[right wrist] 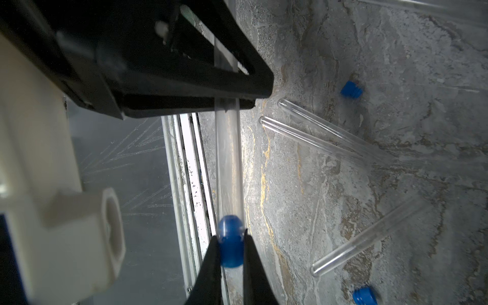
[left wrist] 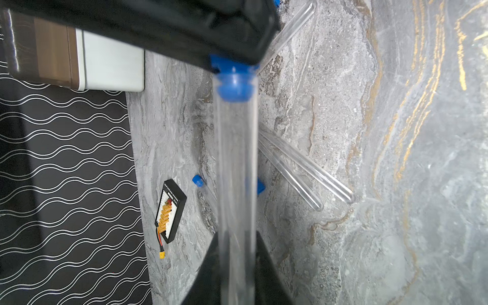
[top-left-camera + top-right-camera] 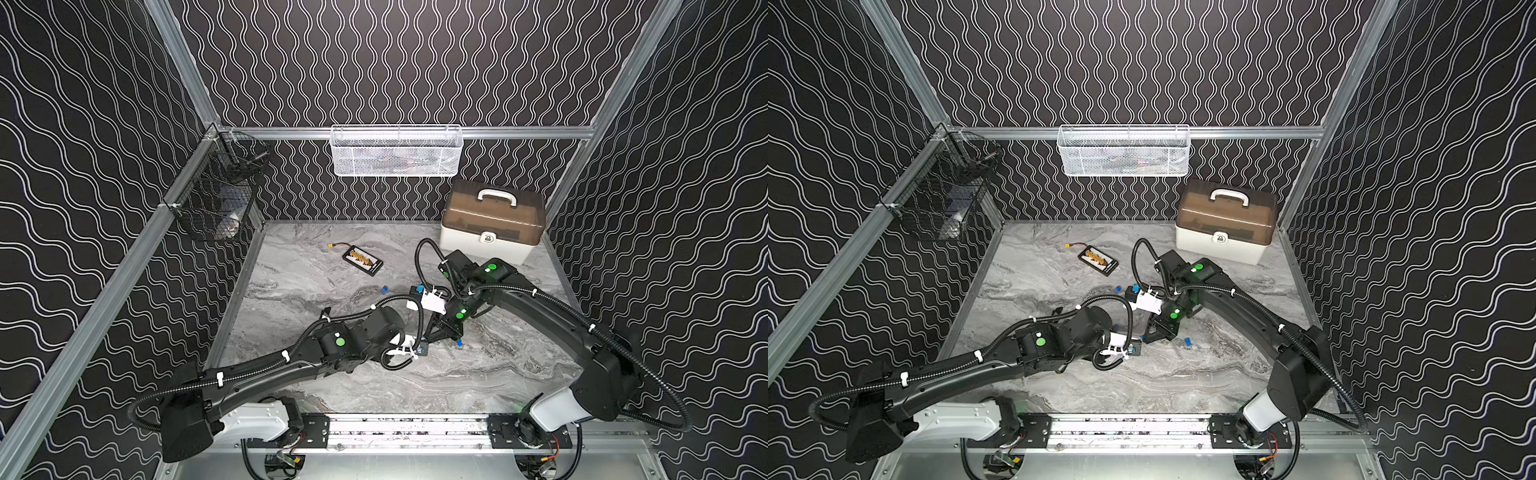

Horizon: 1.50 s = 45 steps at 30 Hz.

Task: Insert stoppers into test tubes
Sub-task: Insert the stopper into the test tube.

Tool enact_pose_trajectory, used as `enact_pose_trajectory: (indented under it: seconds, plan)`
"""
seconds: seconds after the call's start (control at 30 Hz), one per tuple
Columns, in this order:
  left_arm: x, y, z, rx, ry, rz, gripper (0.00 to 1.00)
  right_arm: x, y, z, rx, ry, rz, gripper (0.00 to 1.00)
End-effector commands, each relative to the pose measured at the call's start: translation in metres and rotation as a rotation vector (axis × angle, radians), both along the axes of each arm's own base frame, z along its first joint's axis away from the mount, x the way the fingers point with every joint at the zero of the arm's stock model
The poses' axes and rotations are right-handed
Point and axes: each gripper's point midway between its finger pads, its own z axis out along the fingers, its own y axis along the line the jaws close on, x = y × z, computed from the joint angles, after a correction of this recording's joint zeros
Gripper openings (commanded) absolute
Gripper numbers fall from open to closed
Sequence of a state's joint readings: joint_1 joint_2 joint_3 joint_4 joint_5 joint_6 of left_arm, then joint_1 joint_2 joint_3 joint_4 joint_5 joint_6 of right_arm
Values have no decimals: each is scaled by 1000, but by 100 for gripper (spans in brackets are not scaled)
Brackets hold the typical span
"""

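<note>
Left gripper (image 2: 236, 237) is pinching a thin clear test tube (image 2: 236, 171) over the grey marble tabletop (image 1: 343, 211). Right gripper (image 1: 231, 237) is pinching a small bright blue plastic stopper (image 1: 231, 250), partly seated in the tube's mouth.

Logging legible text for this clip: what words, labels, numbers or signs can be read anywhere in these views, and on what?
No word or number reads clearly in any view.
White print along one edge of the battery board: too blurred to read.
Padlock sign on the box latch: a symbol only, no words.
</note>
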<state>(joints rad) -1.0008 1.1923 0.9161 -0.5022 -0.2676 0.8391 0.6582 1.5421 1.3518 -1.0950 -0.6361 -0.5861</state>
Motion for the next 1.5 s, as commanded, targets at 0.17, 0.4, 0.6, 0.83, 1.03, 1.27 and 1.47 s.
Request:
enact_pose_trajectory:
  seconds: [0.17,0.4,0.6,0.83,1.03,1.27,1.47]
  plan:
    - [-32,-61,39,-275,51,-268,0,29,61,53,387,-140,55,0]
    - [-42,-66,43,-309,80,-320,0,29,65,58,433,-133,65,0]
    - [-44,-72,49,-349,89,-333,0,32,68,57,451,-139,56,0]
    - [-47,-77,54,-383,102,-345,0,35,74,58,484,-134,47,0]
    - [-40,-65,40,-332,87,-294,0,38,61,55,440,-166,24,0]
    - [-27,-33,8,-253,110,-176,0,33,5,56,367,-190,-78,45]
    - [-20,-17,-6,-243,183,-84,0,32,-34,63,384,-163,-256,52]
